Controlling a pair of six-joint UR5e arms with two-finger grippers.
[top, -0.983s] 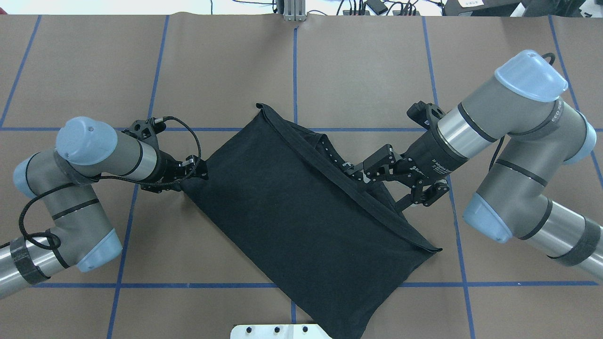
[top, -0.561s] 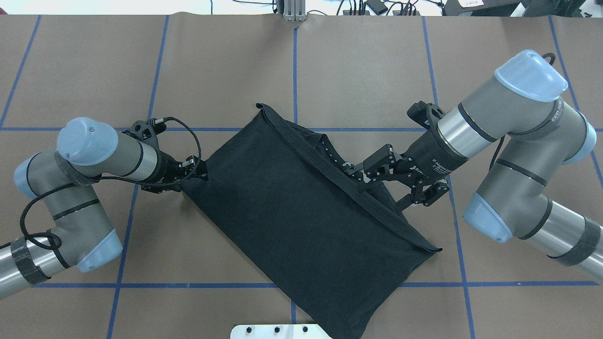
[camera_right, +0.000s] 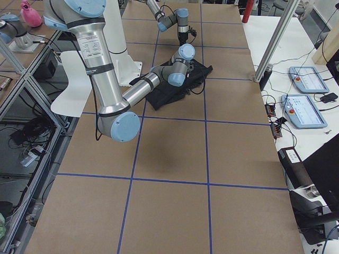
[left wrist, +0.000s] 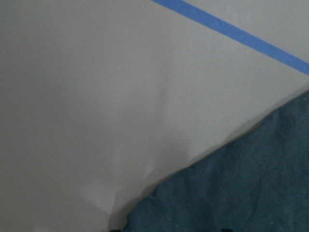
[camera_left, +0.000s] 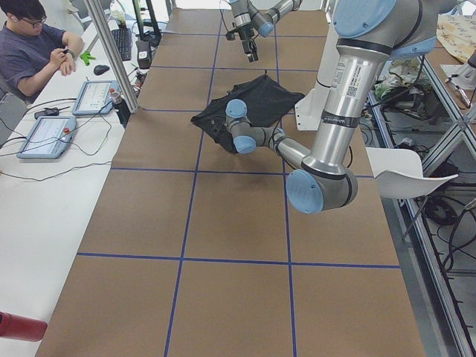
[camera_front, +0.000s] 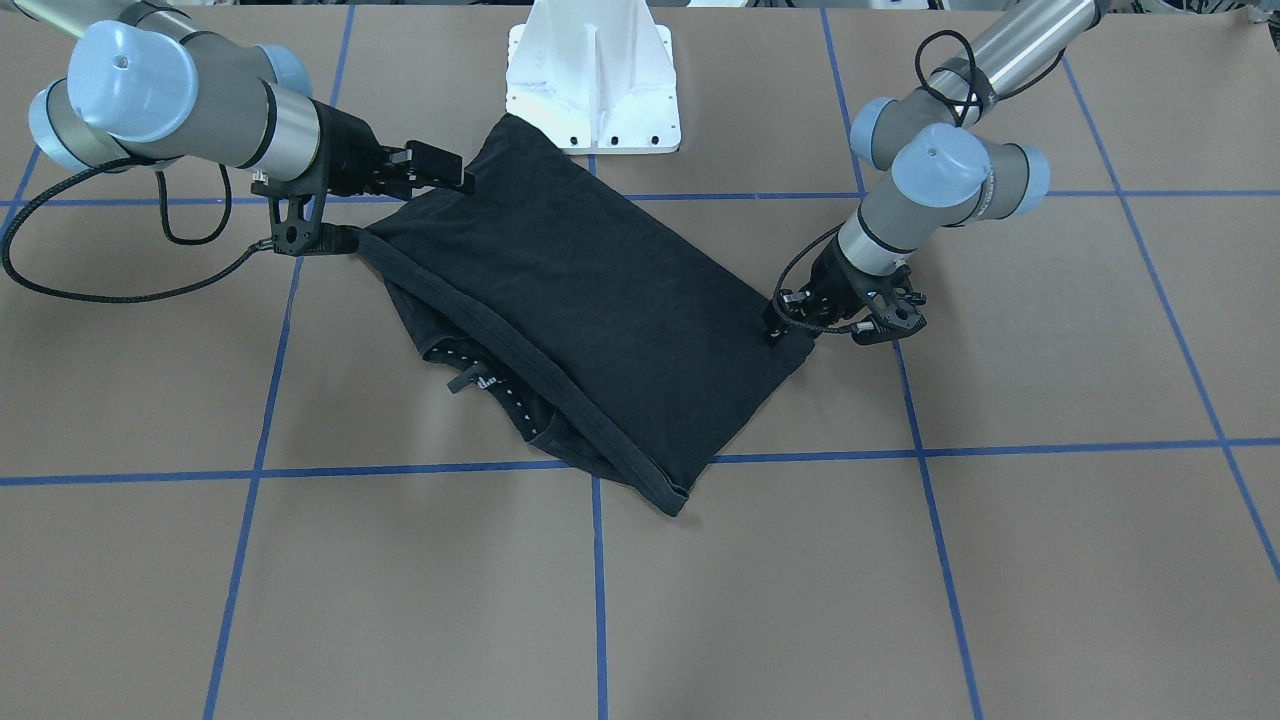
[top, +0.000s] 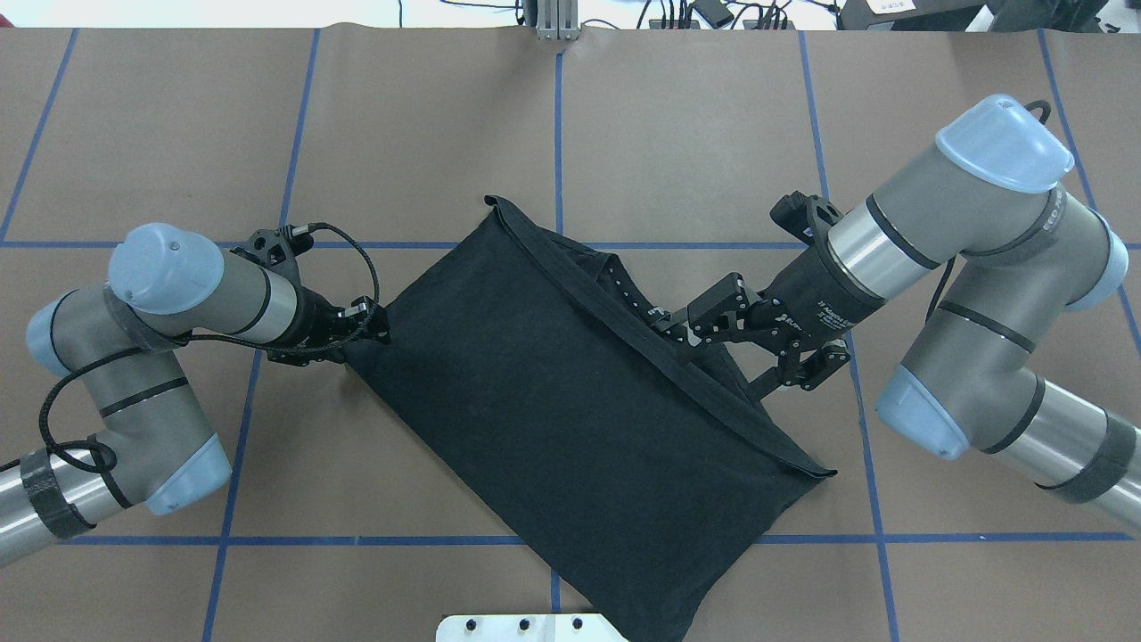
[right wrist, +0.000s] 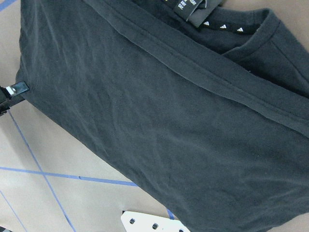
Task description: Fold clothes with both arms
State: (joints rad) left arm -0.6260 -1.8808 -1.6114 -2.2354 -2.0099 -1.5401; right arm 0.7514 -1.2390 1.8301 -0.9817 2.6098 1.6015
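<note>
The black T-shirt lies folded in a slanted oblong on the brown table, plain side up. Its collar with a tag peeks out along the edge facing my right arm. My left gripper sits low at the shirt's left corner, fingers still open but closing at the cloth. That corner fills the bottom right of the left wrist view. My right gripper hangs open over the collar edge, nothing between its fingers. One left fingertip shows at the left rim of the right wrist view. The front view shows the left gripper at the same corner.
The white base plate touches the shirt's near corner. Blue tape lines grid the brown table cover. A person sits at a side bench with tablets beyond the far table edge. Bare table lies all around the shirt.
The left gripper has closed slightly at the shirt's corner. The right arm and the shirt have stayed put.
</note>
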